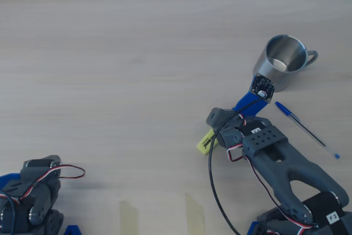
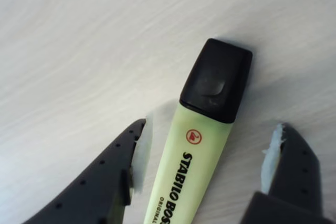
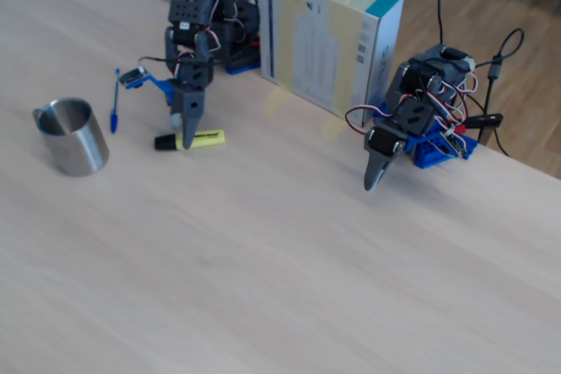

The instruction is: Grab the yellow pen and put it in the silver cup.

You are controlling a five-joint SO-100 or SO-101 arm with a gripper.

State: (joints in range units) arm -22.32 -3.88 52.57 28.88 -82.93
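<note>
The arm is working on the grab step: the jaws (image 2: 205,171) are hanging open around the pen (image 2: 202,145), which is lying flat on the tabletop (image 2: 79,40). In the wrist view the dark fingers (image 2: 105,182) are standing on either side of the yellow barrel, one just beside it at lower left, the other farther off at lower right, and neither is touching it that I can see. The black cap is pointing away from the wrist, up the picture, and the jaws are straddling the barrel below the cap, around the printed lettering. They are holding nothing.

In the overhead view only the pen's (image 1: 207,142) yellow tail is showing, sticking out from under the arm at its left side. The cup (image 1: 283,61) is standing upright, mouth open, up and to the right of the arm, well apart from the pen. A thin blue pen (image 1: 305,129) is lying between the two on the right, and it is not the target. In the fixed view the jaws (image 3: 188,136) are pointing down right at the pen (image 3: 195,139), with the cup (image 3: 74,137) off to the left.

Judging from this, the next move is calling for a squeeze across the barrel, perhaps after settling a touch lower. After that comes a lift and a swing over the cup's mouth. The barrel is lying slightly skewed between the fingers, so it could twist as they are closing.
</note>
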